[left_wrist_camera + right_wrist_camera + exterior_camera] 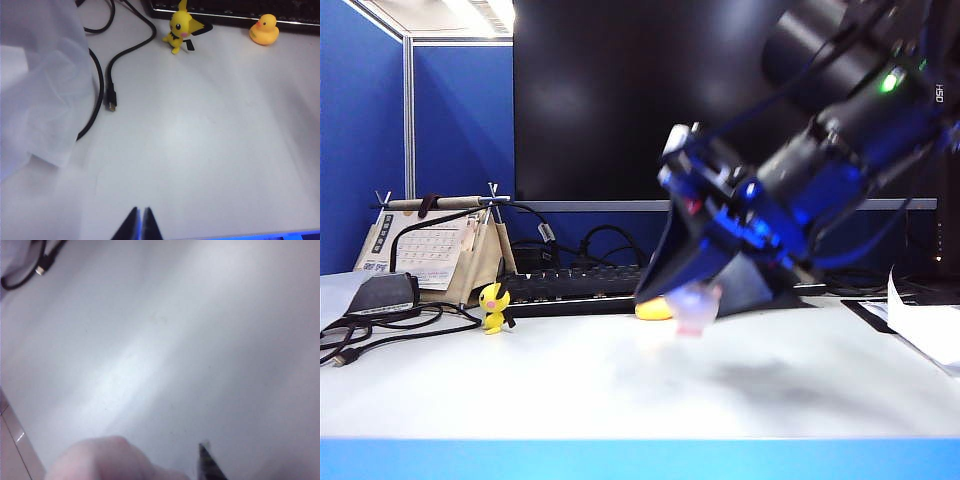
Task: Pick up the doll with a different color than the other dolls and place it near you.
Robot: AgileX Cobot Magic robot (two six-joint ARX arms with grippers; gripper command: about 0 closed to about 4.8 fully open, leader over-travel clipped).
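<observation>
Readable text is almost nil. Black object behind the right arm, top right of the exterior view: a small white vertical marking at the frame edge, looks like "OSH" or "HS0", too small to be sure. Desk calendar (pixel 425 250) at left of the exterior view: a printed date grid and a column of marks on its left strip, nothing legible. Keyboard (pixel 582 285) behind the toys: key legends not resolvable. Paper sheet (pixel 928 325) at right: no print readable. Both wrist views: no text at all.
</observation>
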